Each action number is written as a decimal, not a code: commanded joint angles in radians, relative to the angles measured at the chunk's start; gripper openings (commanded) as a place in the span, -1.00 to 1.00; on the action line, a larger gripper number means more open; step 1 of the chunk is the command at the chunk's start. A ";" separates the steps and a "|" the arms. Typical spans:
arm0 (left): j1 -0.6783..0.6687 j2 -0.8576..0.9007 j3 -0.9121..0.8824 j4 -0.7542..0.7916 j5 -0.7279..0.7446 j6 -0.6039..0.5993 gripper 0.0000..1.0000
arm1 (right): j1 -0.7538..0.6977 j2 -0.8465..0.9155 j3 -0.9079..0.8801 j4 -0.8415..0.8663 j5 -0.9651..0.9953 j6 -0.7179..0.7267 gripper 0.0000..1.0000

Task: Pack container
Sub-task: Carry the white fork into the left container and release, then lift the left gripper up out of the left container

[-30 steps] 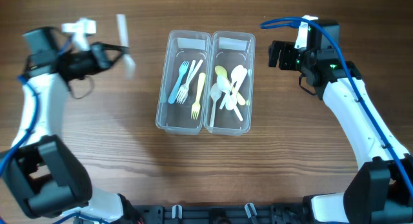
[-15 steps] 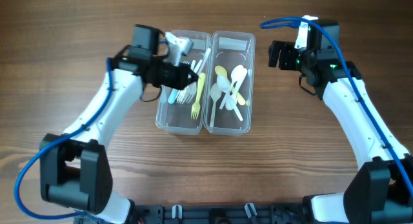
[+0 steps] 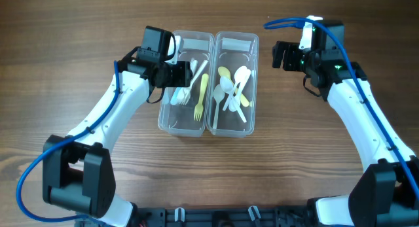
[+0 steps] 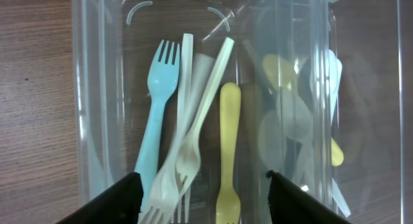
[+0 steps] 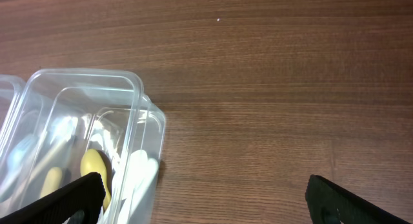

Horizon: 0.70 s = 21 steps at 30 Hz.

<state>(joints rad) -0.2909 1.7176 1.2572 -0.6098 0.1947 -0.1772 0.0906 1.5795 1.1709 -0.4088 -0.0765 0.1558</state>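
Right now your left gripper [image 4: 203,185] is hanging over the fork container [image 3: 167,119], near the end far from the robot's base. Its two fingers [image 4: 122,198] are standing wide apart and holding nothing. One finger is sitting near the container's left wall. The other is sitting over the middle of the container. So the fingers are taking up only about half the width of that box.

Down inside, a blue fork [image 4: 151,140], some white forks [image 4: 187,153] and a yellow fork [image 4: 229,153] are lying side by side along the box. One white fork [image 4: 213,88] is leaning across the others.

The spoon container [image 3: 254,89] is sitting right beside the fork container, and their long walls are touching. Yellow spoons [image 3: 224,74] and white spoons [image 3: 243,75] are lying in a small pile in it.

Your right gripper [image 5: 205,185] is hovering over the wooden table [image 3: 78,31], off to the right of the spoon container and well apart from its rim. Its fingers [image 5: 64,201] are also spreading wide and gripping nothing. Bare wood is showing between them, and the corner of the spoon container is peeking in at the left edge of the right wrist view.
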 commanded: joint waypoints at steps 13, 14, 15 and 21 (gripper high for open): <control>0.102 -0.082 0.002 0.135 0.019 -0.067 1.00 | 0.003 -0.005 0.001 0.004 0.013 -0.010 0.99; 0.110 -0.095 0.002 0.142 0.063 -0.067 1.00 | 0.003 -0.005 0.001 0.004 0.013 -0.010 1.00; 0.116 -0.107 0.002 0.147 0.092 -0.067 0.99 | 0.003 -0.005 0.001 0.004 0.013 -0.010 0.99; 0.161 -0.166 0.002 0.142 -0.099 -0.066 1.00 | 0.003 -0.005 0.001 0.004 0.013 -0.010 1.00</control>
<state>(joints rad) -0.1596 1.5970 1.2572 -0.4686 0.2169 -0.2272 0.0906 1.5795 1.1709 -0.4088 -0.0765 0.1558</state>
